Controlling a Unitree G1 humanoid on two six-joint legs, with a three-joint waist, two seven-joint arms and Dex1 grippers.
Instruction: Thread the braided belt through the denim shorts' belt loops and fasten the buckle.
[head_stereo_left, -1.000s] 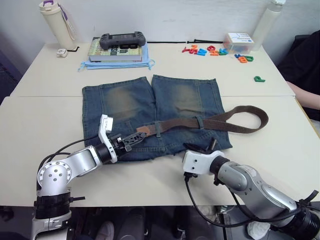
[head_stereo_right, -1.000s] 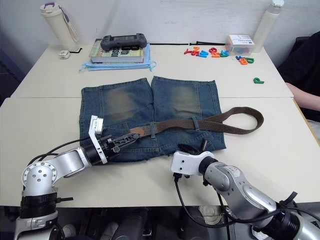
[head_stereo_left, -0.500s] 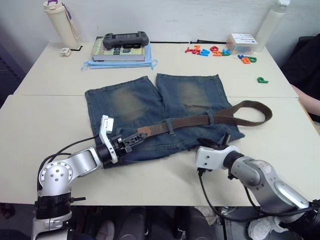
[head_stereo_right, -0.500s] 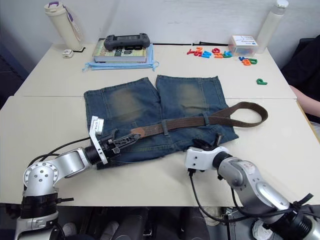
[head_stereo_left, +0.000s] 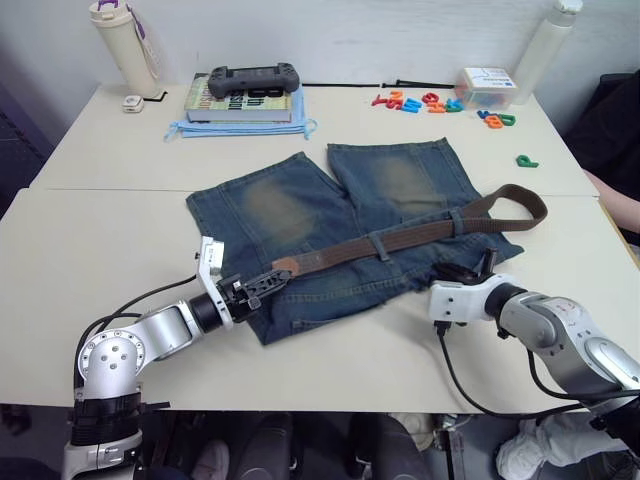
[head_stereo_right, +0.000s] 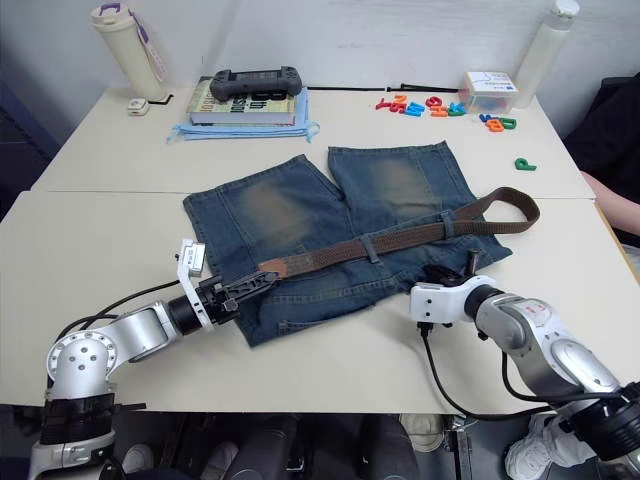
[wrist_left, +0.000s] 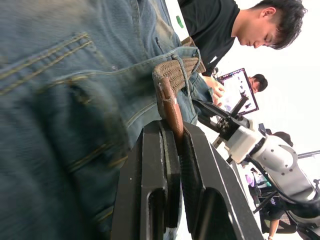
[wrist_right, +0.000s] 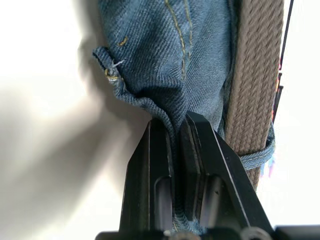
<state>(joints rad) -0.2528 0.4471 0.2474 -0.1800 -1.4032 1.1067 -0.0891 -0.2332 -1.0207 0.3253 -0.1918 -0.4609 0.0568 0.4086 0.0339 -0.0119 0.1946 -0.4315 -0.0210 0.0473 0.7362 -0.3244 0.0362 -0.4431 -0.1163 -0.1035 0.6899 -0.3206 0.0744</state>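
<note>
The denim shorts lie slanted across the table's middle. The braided belt runs along their waistband under two belt loops and curls into a bend at the right. My left gripper is shut on the belt's tan tip. My right gripper is shut on the shorts' waistband edge, right beside the belt. The buckle is hidden.
At the back stand a bottle, a book with a game controller on it, coloured letters, a white box and a second bottle. A person's arm shows at the right edge.
My right gripper has pulled the waistband to the right, dragging and turning the shorts and belt that way. My left gripper keeps its hold on the belt tip.
</note>
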